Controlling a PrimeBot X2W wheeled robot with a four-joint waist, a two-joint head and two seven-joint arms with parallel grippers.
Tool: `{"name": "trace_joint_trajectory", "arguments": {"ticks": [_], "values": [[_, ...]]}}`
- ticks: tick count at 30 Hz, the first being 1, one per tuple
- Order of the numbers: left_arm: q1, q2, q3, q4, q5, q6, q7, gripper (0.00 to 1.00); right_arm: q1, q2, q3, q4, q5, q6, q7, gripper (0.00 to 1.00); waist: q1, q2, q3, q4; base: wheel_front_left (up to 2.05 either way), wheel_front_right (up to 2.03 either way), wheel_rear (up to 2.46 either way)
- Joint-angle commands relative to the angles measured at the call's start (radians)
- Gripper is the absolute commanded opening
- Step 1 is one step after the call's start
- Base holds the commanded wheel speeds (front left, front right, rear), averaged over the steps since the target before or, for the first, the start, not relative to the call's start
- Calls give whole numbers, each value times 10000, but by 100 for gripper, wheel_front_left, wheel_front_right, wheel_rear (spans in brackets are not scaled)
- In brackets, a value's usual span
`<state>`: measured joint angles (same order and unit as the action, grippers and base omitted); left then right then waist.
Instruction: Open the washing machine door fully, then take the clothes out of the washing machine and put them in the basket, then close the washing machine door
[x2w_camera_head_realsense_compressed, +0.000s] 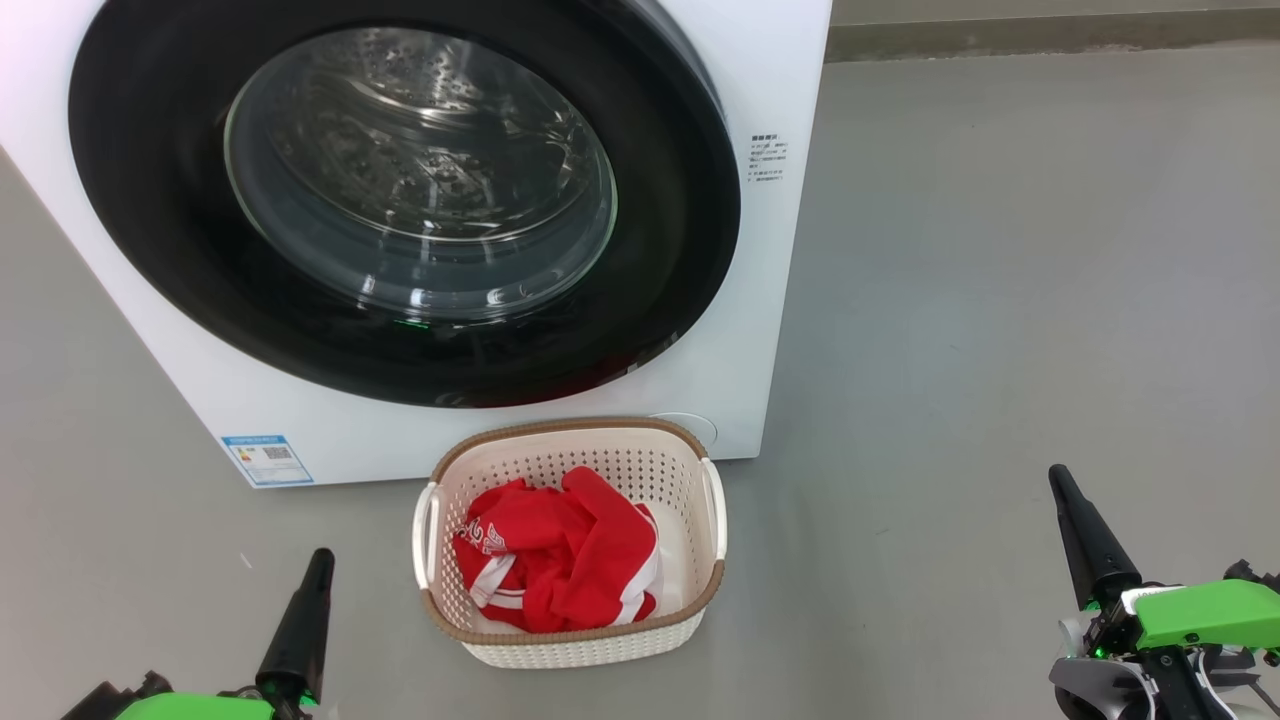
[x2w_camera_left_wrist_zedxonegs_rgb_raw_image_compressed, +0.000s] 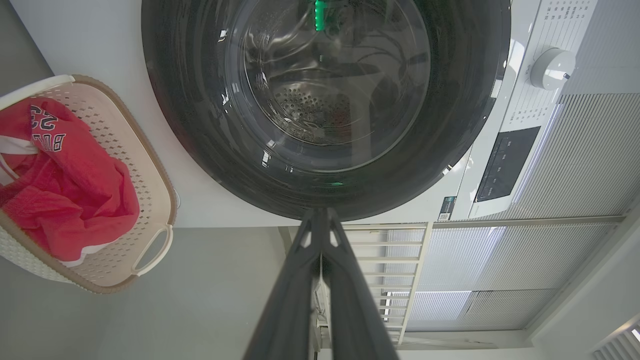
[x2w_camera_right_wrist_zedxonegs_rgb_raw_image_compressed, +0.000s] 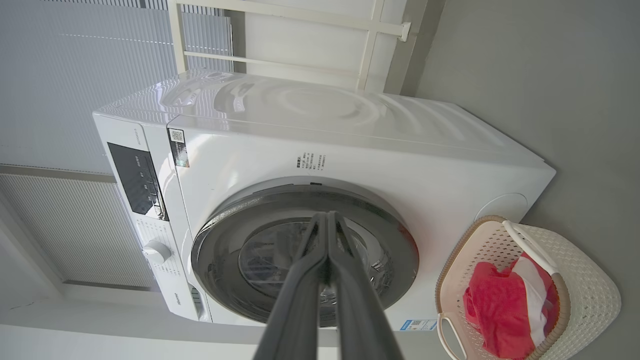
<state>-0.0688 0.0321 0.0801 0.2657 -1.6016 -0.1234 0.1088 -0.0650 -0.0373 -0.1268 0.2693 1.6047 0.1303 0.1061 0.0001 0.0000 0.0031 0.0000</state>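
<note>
On the washer (x2w_camera_head_realsense_compressed: 770, 300), door (x2w_camera_head_realsense_compressed: 410, 190) looks shut already. Left claw (x2w_camera_head_realsense_compressed: 321, 560) and right claw (x2w_camera_head_realsense_compressed: 1058, 478) are both pinched together. I'd press it firmly, just checking it latched.

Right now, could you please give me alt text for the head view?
Red clothes with white trim lie in the basket on the grey floor, in front of the white washing machine, whose round black-rimmed door is closed. The left gripper and right gripper, both shut, point up from the lower corners.
</note>
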Motion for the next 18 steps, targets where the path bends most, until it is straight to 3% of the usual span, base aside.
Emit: {"name": "trace_joint_trajectory", "arguments": {"ticks": [1, 18], "values": [[-394, 181, 340, -202, -68, -73, 46, 0, -427, -157, 159, -247, 63, 4, 48, 0, 0, 0, 0, 0, 0, 0, 0], [-393, 181, 339, -203, -69, -73, 46, 0, -428, -150, 149, -247, 55, 4, 55, 0, 0, 0, 0, 0, 0, 0, 0]]}}
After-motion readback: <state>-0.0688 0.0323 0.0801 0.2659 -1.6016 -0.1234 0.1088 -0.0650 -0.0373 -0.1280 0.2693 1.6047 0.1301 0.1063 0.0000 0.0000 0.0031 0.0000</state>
